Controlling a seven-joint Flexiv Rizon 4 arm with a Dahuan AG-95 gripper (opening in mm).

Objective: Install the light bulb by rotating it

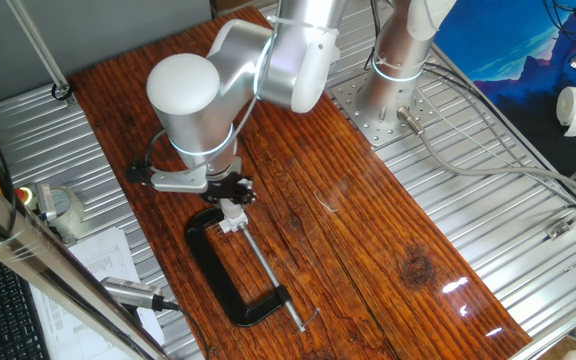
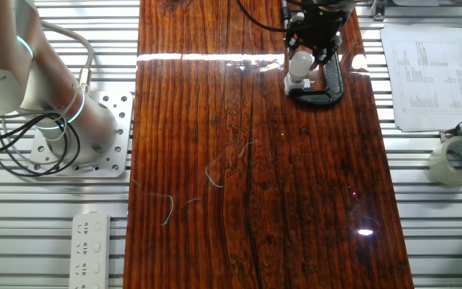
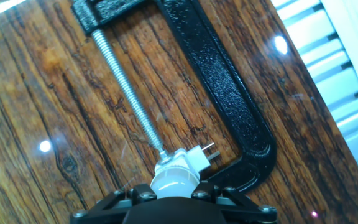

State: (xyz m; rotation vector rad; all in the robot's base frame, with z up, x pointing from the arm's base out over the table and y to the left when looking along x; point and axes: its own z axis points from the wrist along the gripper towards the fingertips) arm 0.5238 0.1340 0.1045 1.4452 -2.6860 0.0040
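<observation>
The gripper point(image 2: 305, 53) pinched the light bulb point(image 2: 301, 63) upright over the socket block point(image 2: 296, 83), which the C-clamp point(image 2: 326, 84) at its three o'clock pinned against twisting

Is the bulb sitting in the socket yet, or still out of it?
In. The light bulb stands base-down on the white socket block held in the C-clamp. How far it is screwed in cannot be told.

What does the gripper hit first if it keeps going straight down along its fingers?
The light bulb, directly ahead of the gripper and apparently already at its fingers. Below that sits the white socket block, held in the black C-clamp. Contact is hard to confirm.
</observation>
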